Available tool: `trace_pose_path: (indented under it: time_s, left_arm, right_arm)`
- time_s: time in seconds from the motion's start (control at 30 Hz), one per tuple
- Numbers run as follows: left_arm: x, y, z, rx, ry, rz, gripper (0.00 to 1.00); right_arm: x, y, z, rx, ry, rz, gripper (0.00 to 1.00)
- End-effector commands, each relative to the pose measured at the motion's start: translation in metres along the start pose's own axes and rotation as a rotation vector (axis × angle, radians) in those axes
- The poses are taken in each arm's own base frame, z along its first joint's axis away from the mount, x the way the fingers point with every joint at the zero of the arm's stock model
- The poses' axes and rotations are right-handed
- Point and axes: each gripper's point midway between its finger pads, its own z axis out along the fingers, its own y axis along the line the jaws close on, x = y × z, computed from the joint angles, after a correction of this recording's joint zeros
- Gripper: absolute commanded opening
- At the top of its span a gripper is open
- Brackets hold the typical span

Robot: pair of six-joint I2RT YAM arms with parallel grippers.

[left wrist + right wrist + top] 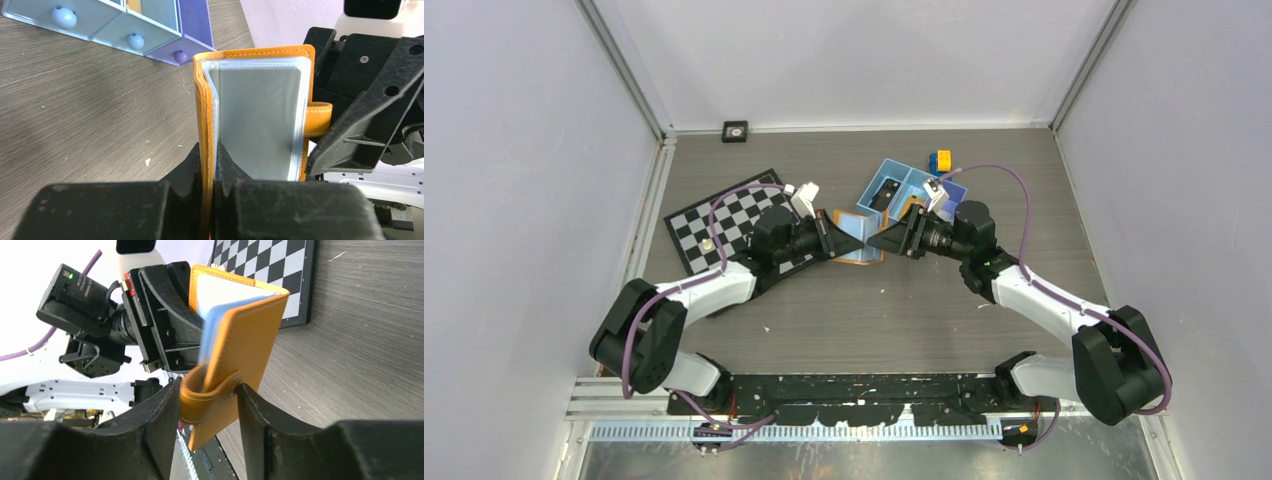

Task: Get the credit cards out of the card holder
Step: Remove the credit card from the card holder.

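The table point(874, 320) carries all items; the left arm point(694, 295) and right arm point(1044, 300) reach inward and meet near its centre. A chessboard point(714, 215) lies flat on the left side, under the left arm's forward end. A blue tray point(891, 165) sits behind the meeting point, toward the back right. The card holder point(206, 110) is held off the table between the two arms, just in front of the tray, standing on edge and partly open, with its clear sleeves point(260, 120) exposed. The left gripper point(209, 155) is clamped on one orange cover near the spine, one finger on each face. The right gripper point(209, 390) straddles the other cover at the tab point(202, 390); its fingers stand apart, close against both sides, and whether they press cannot be determined. A yellow-and-blue block point(940, 160) rests just behind the tray. A small round piece point(709, 243) lies on the chessboard.
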Motion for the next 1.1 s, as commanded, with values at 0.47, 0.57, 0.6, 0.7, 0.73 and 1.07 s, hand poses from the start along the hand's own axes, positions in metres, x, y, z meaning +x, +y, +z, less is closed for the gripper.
trace_pose_path:
  time_s: [0.47, 0.57, 0.6, 0.7, 0.73, 1.07]
  left_arm:
    - [-0.016, -0.026, -0.001, 0.070, -0.037, 0.050, 0.00]
    - [-0.013, -0.024, 0.002, 0.076, -0.023, 0.040, 0.00]
    - [-0.012, -0.024, 0.003, 0.078, -0.020, 0.035, 0.00]
    - [-0.011, -0.023, 0.006, 0.084, -0.015, 0.025, 0.00]
    - [-0.010, -0.022, 0.007, 0.086, -0.012, 0.022, 0.00]
    - [-0.012, -0.024, 0.005, 0.083, -0.021, 0.031, 0.00]
  right_arm:
    - [-0.019, 0.031, -0.001, -0.085, -0.046, -0.063, 0.17]
    - [-0.019, 0.035, -0.002, -0.107, -0.048, -0.068, 0.18]
    - [-0.019, 0.036, -0.002, -0.115, -0.048, -0.068, 0.20]
    - [-0.019, 0.037, -0.002, -0.117, -0.050, -0.066, 0.26]
    - [-0.019, 0.036, -0.001, -0.116, -0.048, -0.065, 0.27]
    - [-0.019, 0.032, 0.000, -0.094, -0.050, -0.061, 0.34]
